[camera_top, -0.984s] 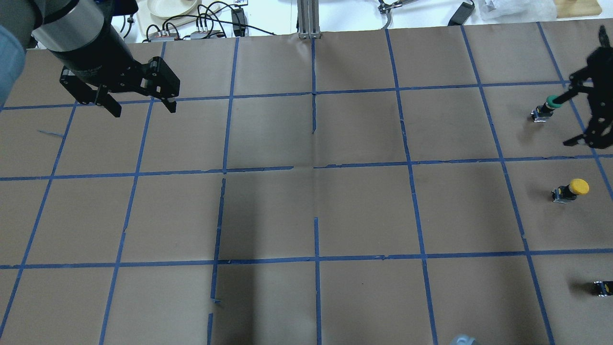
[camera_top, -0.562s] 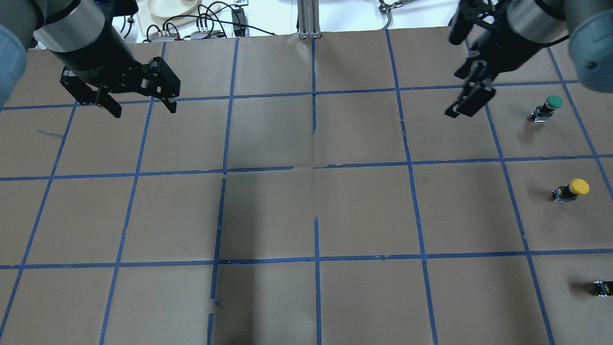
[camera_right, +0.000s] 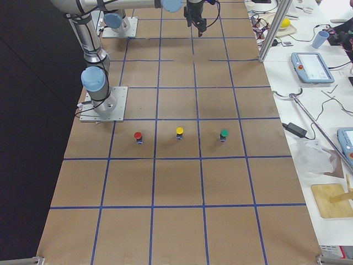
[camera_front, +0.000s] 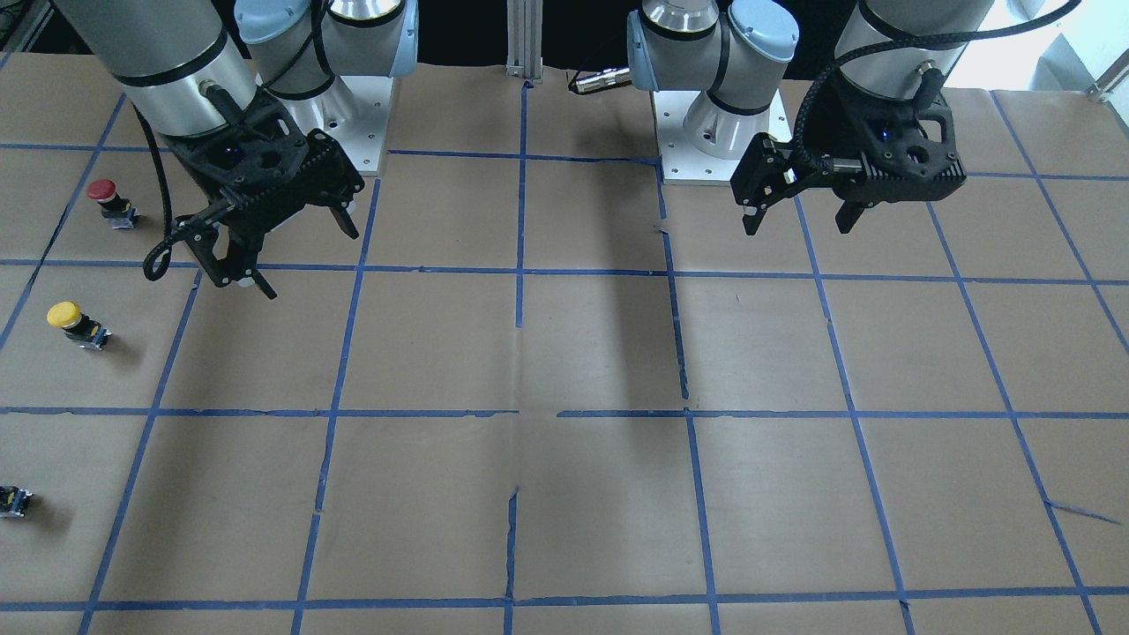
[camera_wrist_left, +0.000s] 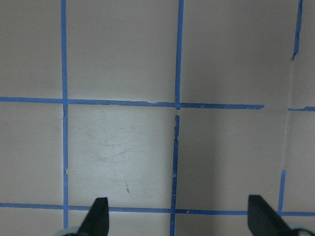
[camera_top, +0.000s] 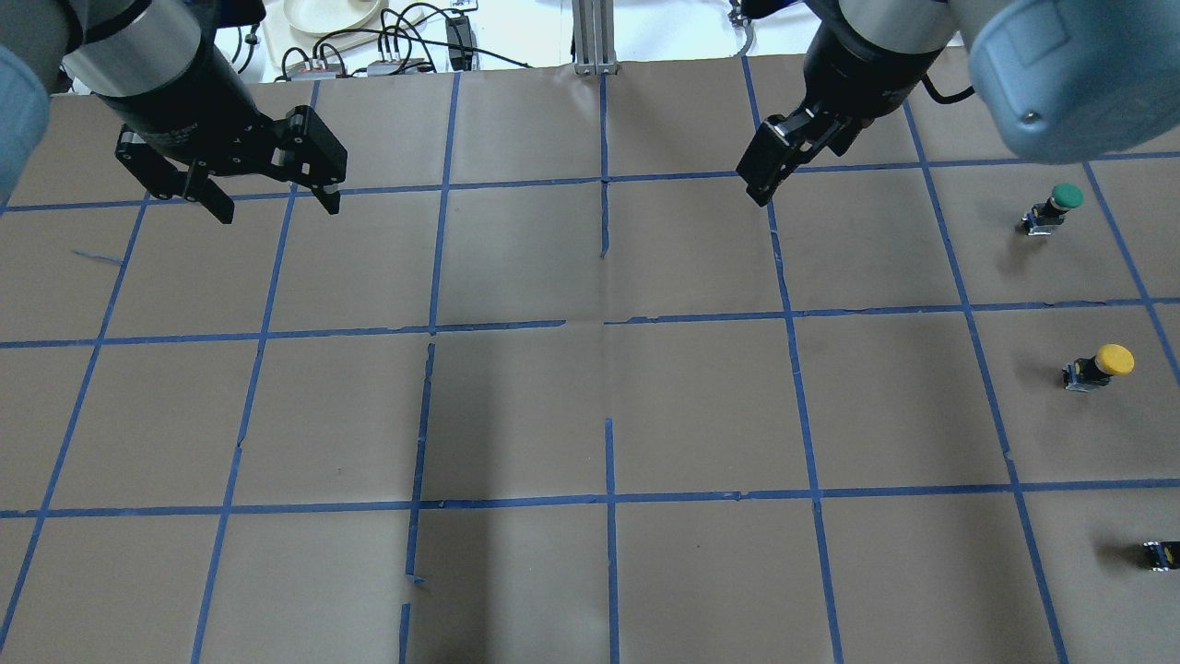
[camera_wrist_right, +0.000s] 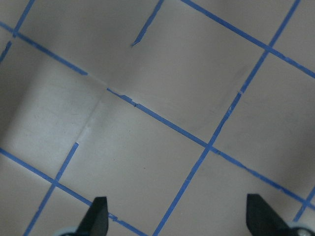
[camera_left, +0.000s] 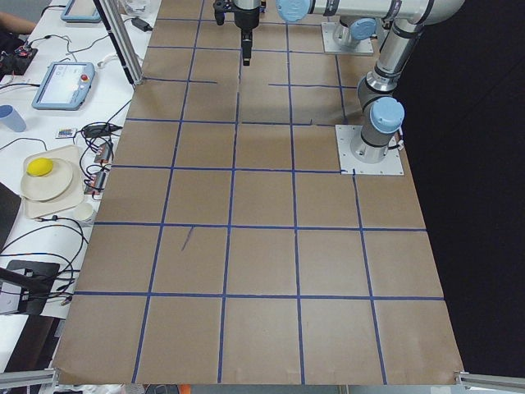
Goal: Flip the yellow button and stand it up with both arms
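Observation:
The yellow button (camera_top: 1102, 365) stands apart from both arms at the table's right side, cap up as far as I can tell. It also shows in the front view (camera_front: 76, 323) and the right side view (camera_right: 179, 133). My right gripper (camera_top: 758, 189) hangs open and empty above the far middle of the table, well left of the button; it also shows in the front view (camera_front: 304, 257), and its wrist view (camera_wrist_right: 179, 216) holds only paper. My left gripper (camera_top: 277, 210) is open and empty above the far left, also seen in the front view (camera_front: 798, 225).
A green-capped button (camera_top: 1056, 207) stands beyond the yellow one and a red-capped button (camera_front: 110, 199) on its near side. The small dark part (camera_top: 1160, 553) at the right edge of the top view is the red-capped button's base, its cap out of view. Brown paper with a blue tape grid (camera_top: 608, 415) covers the table.
My right arm has swung left from beside the green button at the right edge to the far middle of the table. The left arm and the buttons have not moved.

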You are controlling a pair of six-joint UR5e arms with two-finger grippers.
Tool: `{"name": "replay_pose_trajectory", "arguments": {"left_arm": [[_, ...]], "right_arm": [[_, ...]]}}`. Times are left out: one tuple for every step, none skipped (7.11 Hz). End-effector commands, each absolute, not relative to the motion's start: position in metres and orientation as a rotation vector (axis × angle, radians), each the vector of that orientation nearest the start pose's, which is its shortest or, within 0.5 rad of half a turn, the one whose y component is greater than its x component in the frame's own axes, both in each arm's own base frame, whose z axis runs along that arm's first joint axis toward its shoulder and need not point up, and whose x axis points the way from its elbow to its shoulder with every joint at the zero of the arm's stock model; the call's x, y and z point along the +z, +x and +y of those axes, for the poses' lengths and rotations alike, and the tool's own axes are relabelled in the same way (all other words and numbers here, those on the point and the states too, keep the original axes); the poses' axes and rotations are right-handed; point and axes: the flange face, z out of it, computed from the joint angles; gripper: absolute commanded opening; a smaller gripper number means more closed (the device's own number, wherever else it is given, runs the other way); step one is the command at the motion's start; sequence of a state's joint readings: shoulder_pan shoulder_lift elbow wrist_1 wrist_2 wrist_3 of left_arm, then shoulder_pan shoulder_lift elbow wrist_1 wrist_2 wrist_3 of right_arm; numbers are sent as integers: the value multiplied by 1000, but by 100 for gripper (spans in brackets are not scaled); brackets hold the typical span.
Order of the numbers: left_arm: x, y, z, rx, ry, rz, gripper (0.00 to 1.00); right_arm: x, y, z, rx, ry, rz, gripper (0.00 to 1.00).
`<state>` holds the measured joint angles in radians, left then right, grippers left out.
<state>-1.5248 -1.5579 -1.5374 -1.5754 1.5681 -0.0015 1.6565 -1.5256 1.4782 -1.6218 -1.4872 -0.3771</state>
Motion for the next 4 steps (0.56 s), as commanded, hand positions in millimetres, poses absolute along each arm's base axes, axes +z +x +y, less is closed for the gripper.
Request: {"name": "replay_pose_trajectory", "arguments": {"left_arm": [[510, -111, -497, -65, -75, 3144, 100], [511, -111, -497, -68, -77, 3144, 100], [510, -111, -497, -65, -77, 3144, 100], [511, -111, -497, -68, -77, 3144, 100]], "right_arm": [[539, 186, -500, -86, -302, 3089, 100], [543, 182, -500, -95, -158, 3125, 100], [543, 178, -496, -50, -59, 3153, 100], [544, 178, -492, -23, -39, 3149, 100]]}}
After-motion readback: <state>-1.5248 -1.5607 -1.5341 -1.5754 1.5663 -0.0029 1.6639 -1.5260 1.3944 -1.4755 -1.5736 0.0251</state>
